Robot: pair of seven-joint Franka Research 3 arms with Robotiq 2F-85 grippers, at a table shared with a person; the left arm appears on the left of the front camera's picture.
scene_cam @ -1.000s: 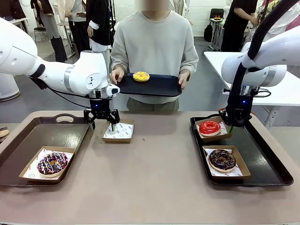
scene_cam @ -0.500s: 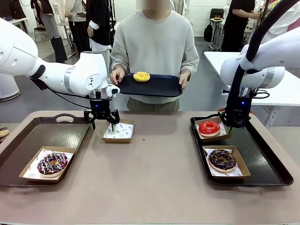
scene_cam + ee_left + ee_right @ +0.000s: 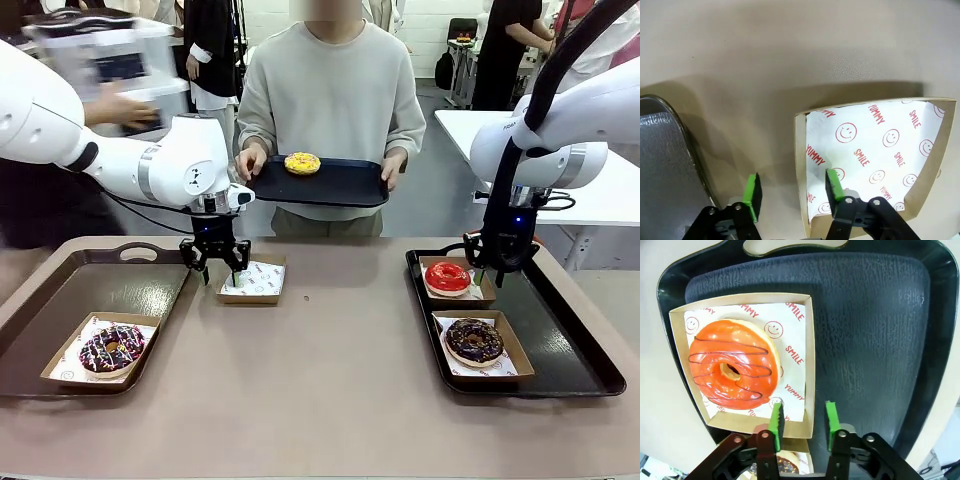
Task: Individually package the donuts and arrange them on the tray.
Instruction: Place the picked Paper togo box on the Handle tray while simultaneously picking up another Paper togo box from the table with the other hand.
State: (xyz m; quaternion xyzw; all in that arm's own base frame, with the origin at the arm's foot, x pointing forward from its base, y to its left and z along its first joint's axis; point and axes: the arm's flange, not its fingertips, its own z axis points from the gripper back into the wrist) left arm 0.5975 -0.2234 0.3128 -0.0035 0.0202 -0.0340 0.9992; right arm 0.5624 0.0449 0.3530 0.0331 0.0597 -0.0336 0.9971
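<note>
At the far left, a dark drizzled ring donut is seated in a shallow brown cardboard box on a dark textured tray. The left gripper is held with its jaws spread astride the wall of an empty square cardboard box lined with smiley-printed white paper. A yellow-iced donut is carried on a flat black tray by the person. The right gripper is spread over the rim of the glossy red-iced donut's box; a sprinkled chocolate donut is boxed just beside it.
</note>
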